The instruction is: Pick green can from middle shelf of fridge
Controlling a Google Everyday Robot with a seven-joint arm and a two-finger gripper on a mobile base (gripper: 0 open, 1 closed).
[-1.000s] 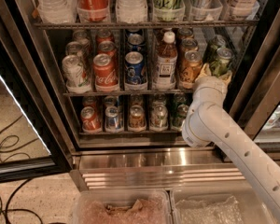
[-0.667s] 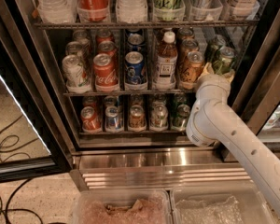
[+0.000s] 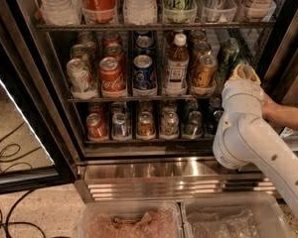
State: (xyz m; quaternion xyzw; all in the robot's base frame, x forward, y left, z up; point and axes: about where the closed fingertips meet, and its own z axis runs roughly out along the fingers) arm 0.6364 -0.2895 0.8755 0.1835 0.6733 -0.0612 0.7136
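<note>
Dark olive-green drink can (image 3: 229, 52) with pale yellowish markings and a silver top stands upright on the thin dark wire middle shelf (image 3: 114, 99) of the black-framed glass-door fridge (image 3: 154, 175). It is 2 lanes to the right of the white-capped brown bottle (image 3: 177, 66), at the shelf's right end and set back from the front edge. The tan claw (image 3: 244, 73) on the white robot arm (image 3: 243, 138) sits just in front of that can, farther right of the bottle and slightly lower. It is closed; whether it touches the can cannot be told.

Between the bottle and the green can stands an amber-orange can (image 3: 204, 71). To the bottle's left come, in order, a blue can (image 3: 144, 73), a red can (image 3: 112, 76) and a whitish pale-green can (image 3: 78, 76), each in a clear plastic lane tray. Below the bottle, a lower rack holds a row of smaller cans (image 3: 145, 125). Far right of the bottle, a bare human forearm (image 3: 287, 116) reaches in behind the arm.
</note>
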